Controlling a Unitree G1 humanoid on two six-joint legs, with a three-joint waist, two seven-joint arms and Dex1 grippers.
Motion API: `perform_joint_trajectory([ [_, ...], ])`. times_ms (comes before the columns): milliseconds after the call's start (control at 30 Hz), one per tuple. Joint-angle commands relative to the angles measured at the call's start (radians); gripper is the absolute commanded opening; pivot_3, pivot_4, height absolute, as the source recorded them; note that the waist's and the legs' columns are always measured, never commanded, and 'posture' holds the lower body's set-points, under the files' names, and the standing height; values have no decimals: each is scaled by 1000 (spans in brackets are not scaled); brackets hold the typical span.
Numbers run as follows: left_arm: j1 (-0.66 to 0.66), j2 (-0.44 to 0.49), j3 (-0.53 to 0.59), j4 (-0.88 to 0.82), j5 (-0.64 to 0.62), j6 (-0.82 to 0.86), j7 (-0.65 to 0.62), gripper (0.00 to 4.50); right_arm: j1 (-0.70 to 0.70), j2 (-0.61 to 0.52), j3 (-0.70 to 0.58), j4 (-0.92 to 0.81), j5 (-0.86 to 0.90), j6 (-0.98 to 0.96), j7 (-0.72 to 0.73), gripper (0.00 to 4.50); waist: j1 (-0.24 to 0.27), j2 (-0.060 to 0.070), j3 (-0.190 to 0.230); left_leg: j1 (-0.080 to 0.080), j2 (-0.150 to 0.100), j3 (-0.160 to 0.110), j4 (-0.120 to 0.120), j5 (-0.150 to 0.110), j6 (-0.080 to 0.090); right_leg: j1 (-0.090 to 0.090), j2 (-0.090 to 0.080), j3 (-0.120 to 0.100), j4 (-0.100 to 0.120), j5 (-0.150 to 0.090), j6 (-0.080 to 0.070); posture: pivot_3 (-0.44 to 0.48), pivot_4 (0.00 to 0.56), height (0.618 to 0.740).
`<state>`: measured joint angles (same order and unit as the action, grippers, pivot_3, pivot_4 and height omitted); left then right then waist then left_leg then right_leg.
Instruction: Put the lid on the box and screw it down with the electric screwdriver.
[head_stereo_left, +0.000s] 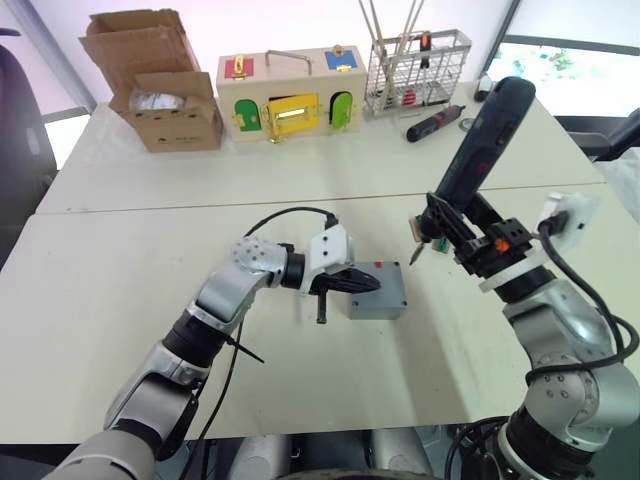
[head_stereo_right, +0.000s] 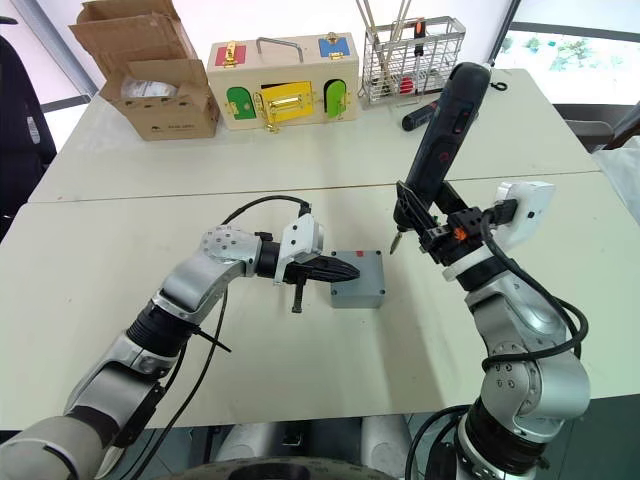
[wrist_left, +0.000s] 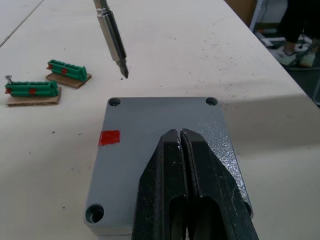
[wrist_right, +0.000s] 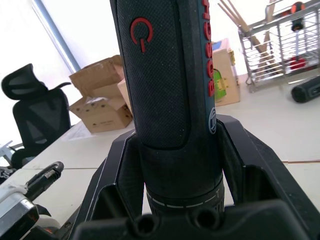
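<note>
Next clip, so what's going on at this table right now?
A two-armed robot is fastening a small grey plastic lid onto a square grey plastic box on the white table. The left gripper, fingers closed together, rests on top of the lid, which already sits on the box. The right gripper holds the thick black electric screwdriver tilted, its metal bit in the air just beyond the box's right edge, not yet in any corner screw hole.

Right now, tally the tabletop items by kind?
Boxes: 3 (grey box, latch box, cardboard box)
Screwdrivers: 2 (electric in right hand, small)
Wire rack: 1
Green strips: 2
Total: 8
</note>
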<state>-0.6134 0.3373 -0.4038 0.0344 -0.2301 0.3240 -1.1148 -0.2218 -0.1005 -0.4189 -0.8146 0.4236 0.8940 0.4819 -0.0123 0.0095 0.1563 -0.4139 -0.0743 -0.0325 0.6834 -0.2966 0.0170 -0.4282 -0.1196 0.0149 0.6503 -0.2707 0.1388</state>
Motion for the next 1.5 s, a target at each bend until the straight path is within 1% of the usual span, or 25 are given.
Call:
perform_joint_trajectory([
  [33,6,11,6,-29,8,-5,-2,0,-17,-20,27,-21,55,-66,-29,1777,0,0,0,0,0,0,0,0,0,0,0,0,0,0,0,0,150,737],
  [233,14,17,4,-49,8,1,4,0,-10,-56,57,5,95,-103,-67,1777,0,0,0,0,0,0,0,0,0,0,0,0,-1,0,0,0,150,737],
  [367,15,17,3,-57,8,5,8,0,13,-96,78,31,119,-125,-61,1777,0,0,0,0,0,0,0,0,0,0,0,0,-1,0,0,0,150,737],
  [567,16,17,2,-59,10,5,10,0,33,-112,95,62,158,-155,-81,1777,0,0,0,0,0,0,0,0,0,1,0,0,-1,0,0,0,150,737],
  [800,17,20,4,-55,11,2,10,0,61,-146,146,104,127,-230,-91,1777,0,0,0,1,0,0,0,0,0,1,0,0,-1,0,0,0,150,737],
  [1233,13,20,7,-41,16,-12,7,0,63,-183,171,146,131,-310,-127,1777,1,0,0,2,0,0,0,0,0,2,0,0,-1,0,0,0,150,737],
  [1367,13,21,7,-37,19,-16,4,0,112,-189,227,131,121,-313,-120,1777,1,0,0,2,0,0,0,0,1,3,0,0,-1,0,0,0,150,737],
  [1500,21,28,-10,-45,32,-17,-4,0,146,-226,295,138,72,-341,-104,1777,0,-2,-1,4,0,0,0,-1,1,5,0,0,-1,0,0,0,150,737],
])
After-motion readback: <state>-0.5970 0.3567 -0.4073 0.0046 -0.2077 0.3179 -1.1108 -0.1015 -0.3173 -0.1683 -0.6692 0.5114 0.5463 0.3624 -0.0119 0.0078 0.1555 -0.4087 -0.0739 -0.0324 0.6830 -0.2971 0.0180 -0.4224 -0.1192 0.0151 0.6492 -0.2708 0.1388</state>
